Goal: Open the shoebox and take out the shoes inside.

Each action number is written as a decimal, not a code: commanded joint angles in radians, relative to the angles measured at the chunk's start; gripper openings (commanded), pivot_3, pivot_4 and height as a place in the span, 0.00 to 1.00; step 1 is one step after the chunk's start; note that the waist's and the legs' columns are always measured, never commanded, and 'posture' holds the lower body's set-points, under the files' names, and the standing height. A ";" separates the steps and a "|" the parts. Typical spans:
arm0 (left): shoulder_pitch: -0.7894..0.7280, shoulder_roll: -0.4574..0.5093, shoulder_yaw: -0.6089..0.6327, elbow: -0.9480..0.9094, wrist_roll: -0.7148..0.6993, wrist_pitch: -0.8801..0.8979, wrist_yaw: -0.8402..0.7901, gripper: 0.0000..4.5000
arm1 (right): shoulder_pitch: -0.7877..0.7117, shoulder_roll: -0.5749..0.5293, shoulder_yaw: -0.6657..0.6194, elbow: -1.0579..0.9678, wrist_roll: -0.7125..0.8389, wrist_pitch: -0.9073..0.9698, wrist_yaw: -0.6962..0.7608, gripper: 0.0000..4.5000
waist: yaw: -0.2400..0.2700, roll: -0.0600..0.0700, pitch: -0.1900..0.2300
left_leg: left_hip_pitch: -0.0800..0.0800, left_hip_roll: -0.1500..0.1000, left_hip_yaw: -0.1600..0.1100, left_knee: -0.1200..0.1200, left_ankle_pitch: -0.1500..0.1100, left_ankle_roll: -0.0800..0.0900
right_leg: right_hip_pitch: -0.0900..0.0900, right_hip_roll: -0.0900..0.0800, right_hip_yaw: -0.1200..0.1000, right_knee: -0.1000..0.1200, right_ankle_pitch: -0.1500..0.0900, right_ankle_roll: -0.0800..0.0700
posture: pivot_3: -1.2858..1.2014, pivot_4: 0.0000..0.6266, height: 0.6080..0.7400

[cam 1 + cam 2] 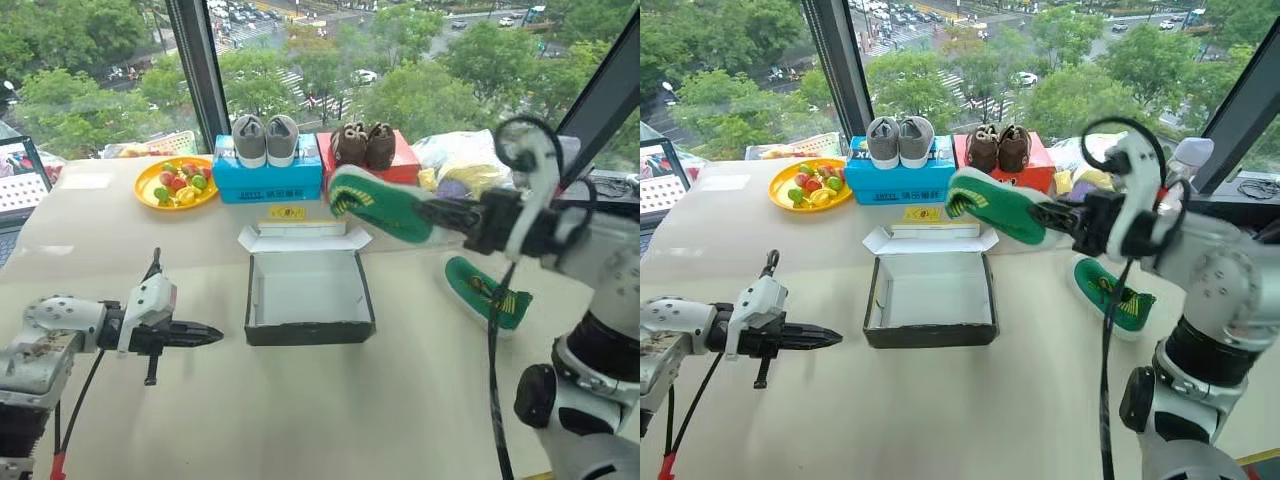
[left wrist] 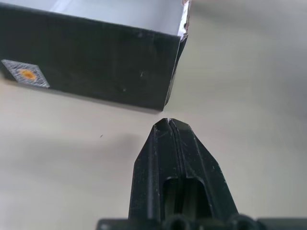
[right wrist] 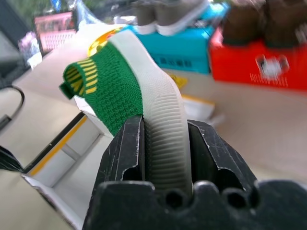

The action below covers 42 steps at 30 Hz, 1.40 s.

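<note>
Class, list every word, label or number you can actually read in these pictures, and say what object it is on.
None reads clearly.
Blue box: white label, characters too small.
Red box: white mark, blurred.
Shoebox: diamond sticker, no legible text.
Shoebox lid: yellow print, too small.
Laptop: screen text unreadable.

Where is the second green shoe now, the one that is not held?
In the left eye view, the second green shoe lies on the table on the robot's right, beside the open shoebox.

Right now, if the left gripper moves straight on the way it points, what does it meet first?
Most likely the shoebox: the shut left gripper points at its dark side near the front corner, with bare table between. It might just slip past that corner.
</note>
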 commanded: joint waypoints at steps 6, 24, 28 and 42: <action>-0.035 -0.010 -0.018 0.023 0.007 -0.031 -0.019 0.00 | 0.240 0.254 -0.385 0.025 0.239 0.008 -0.420 0.31 | -0.005 0.002 0.001 | 0.001 -0.001 0.000 0.000 0.001 -0.001 | 0.001 0.000 0.002 0.002 0.000 0.001 | 0.52 0.24 0.93; -0.061 -0.016 -0.030 0.046 0.019 -0.043 -0.032 0.00 | 0.427 0.220 -0.422 0.165 0.462 0.008 -0.754 0.55 | -0.009 0.002 0.001 | 0.013 0.000 -0.002 -0.002 -0.001 0.001 | 0.014 0.001 0.003 -0.002 -0.003 0.006 | 0.52 0.24 0.93; -0.061 -0.022 -0.032 0.047 0.020 -0.043 -0.031 0.00 | 0.439 0.097 -0.336 0.124 0.476 0.008 -0.711 0.85 | -0.013 0.003 0.001 | 0.013 0.000 -0.001 -0.002 -0.001 0.002 | 0.013 0.000 0.005 -0.003 -0.003 0.006 | 0.52 0.24 0.93; -0.051 -0.063 0.050 0.061 0.000 0.011 0.104 0.00 | 0.589 -0.420 -0.253 -0.138 0.629 -0.166 -0.175 0.85 | -0.003 0.005 0.003 | 0.009 0.000 -0.003 -0.007 -0.003 0.005 | 0.014 0.000 0.002 -0.015 0.000 0.010 | 0.52 0.24 0.93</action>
